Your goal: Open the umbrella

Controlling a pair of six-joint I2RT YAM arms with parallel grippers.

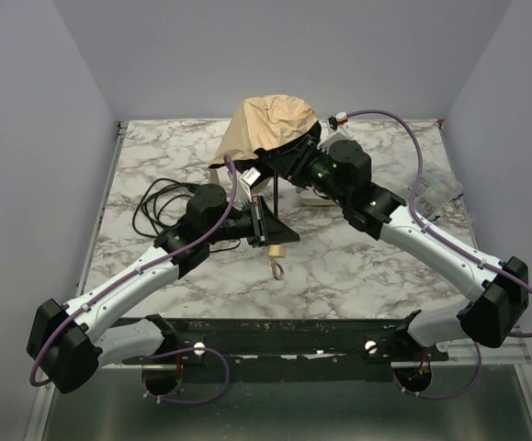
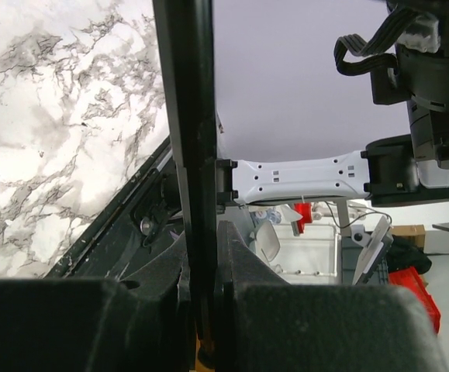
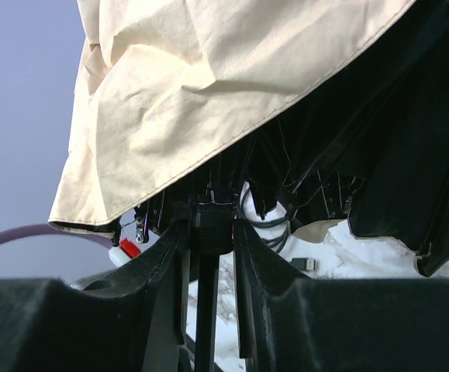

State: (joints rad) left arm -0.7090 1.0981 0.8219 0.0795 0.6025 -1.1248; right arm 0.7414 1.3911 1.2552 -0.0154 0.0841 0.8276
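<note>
**Operator:** Where does it lie from above?

**Spotter:** Your umbrella (image 1: 272,138) is at the far middle of the bench (image 1: 376,266). The tan canopy (image 1: 270,124) is at the far end. The thin shaft (image 1: 272,195) runs back toward you to the handle (image 1: 279,246) and wrist loop (image 1: 277,269), so the long axis goes near to far. I can't tell how steeply it lifts off the bench. Your left claw (image 1: 267,225) clamps the near end, and your right claw (image 1: 267,173) is the one nearer the canopy.

**Operator:** Left wrist?

**Spotter:** The shaft (image 2: 189,155) runs straight up between the pads, and your left claw (image 2: 203,302) is pinched narrow on it. Your right arm (image 2: 302,177) crosses beyond.

**Operator:** Right wrist?

**Spotter:** Your right claw (image 3: 208,263) is drawn narrow around the shaft (image 3: 205,318), just under the black hub (image 3: 211,221). The canopy (image 3: 208,85) hangs slack right ahead, only part spread by my reckoning, with its black underside (image 3: 379,132) to the right. I judge the next push goes along the shaft toward the canopy and away from your left claw, which anchors.

**Operator:** And the room?

**Spotter:** The marble-patterned bench is probably slick. A black cable (image 1: 160,197) is coiled at the left, well apart. Pale walls (image 1: 45,138) close in on three sides, and the far one is near the canopy.
</note>
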